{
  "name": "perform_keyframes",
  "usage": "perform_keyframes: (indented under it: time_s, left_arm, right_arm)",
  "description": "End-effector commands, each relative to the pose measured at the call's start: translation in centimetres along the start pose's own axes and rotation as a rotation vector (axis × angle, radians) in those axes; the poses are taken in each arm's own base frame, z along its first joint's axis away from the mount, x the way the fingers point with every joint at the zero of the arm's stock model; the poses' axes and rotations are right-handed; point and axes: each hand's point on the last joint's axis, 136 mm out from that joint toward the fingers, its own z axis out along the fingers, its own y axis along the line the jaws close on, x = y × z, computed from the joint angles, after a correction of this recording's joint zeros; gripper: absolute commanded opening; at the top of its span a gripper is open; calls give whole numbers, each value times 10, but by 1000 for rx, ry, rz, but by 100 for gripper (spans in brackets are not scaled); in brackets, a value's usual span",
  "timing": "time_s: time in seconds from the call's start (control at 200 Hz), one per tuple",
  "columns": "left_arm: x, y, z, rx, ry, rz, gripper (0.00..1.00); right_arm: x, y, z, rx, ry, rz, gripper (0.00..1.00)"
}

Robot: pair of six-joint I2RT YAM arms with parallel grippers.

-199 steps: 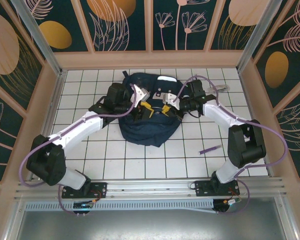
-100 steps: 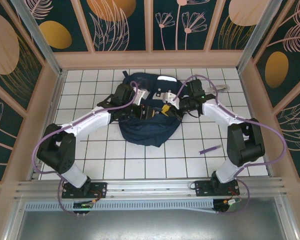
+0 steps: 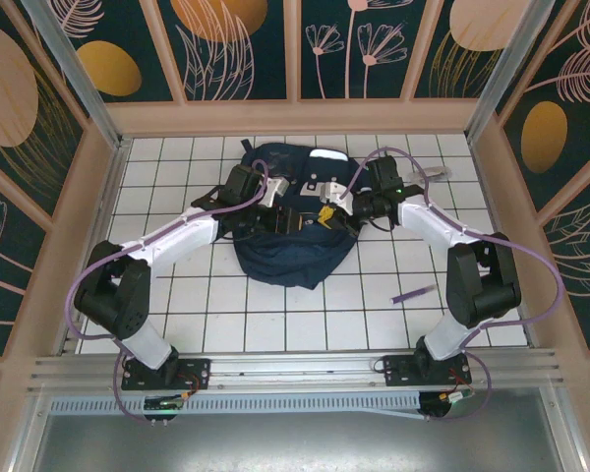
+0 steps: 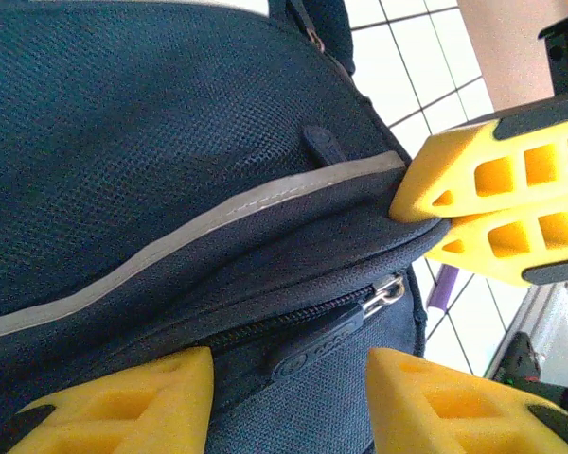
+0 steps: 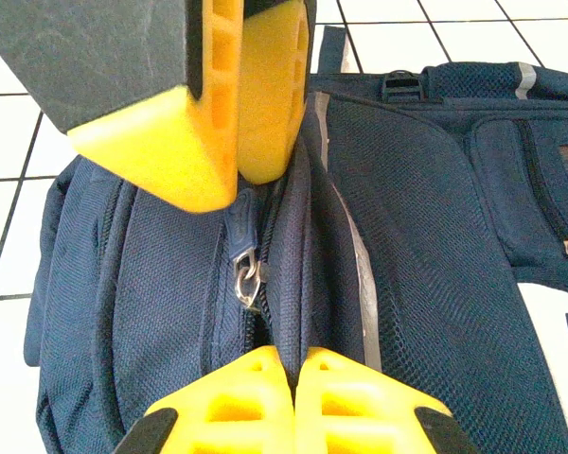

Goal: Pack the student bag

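Two grippers meet at the large navy-blue fabric backpack (image 3: 293, 254), lying centre-far on the white tiled table (image 3: 226, 317). Jaws of the left gripper (image 4: 289, 367) stand apart around a dark zipper pull (image 4: 324, 334); the right gripper (image 5: 295, 356) pinches a fabric fold.

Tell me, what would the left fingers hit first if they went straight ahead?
Most likely the zipper pull of the student bag, sitting between the open fingers of the left gripper; depth is hard to judge.
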Motion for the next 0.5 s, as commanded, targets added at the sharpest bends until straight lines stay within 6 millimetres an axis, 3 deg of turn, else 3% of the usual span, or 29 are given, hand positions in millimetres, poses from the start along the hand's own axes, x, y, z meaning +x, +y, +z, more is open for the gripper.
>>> perform_keyframes:
  time_s: [0.0, 0.095, 0.235, 0.33, 0.495]
  left_arm:
    - [5, -16, 10, 112, 63, 24, 46]
    - [9, -10, 20, 104, 115, 46, 45]
    - [7, -25, 18, 180, 132, 124, 42]
    - [10, -35, 16, 243, 145, 169, 35]
    - [12, -32, 16, 238, 138, 220, 23]
  right_arm:
    - [-41, 8, -5, -51, -120, -110, 0]
    - [-47, 14, -3, -74, -138, -139, 0]
    - [-53, 16, -2, -77, -160, -165, 0]
    - [-55, 14, -1, -73, -163, -169, 0]
    - [-53, 13, 0, -69, -154, -167, 0]
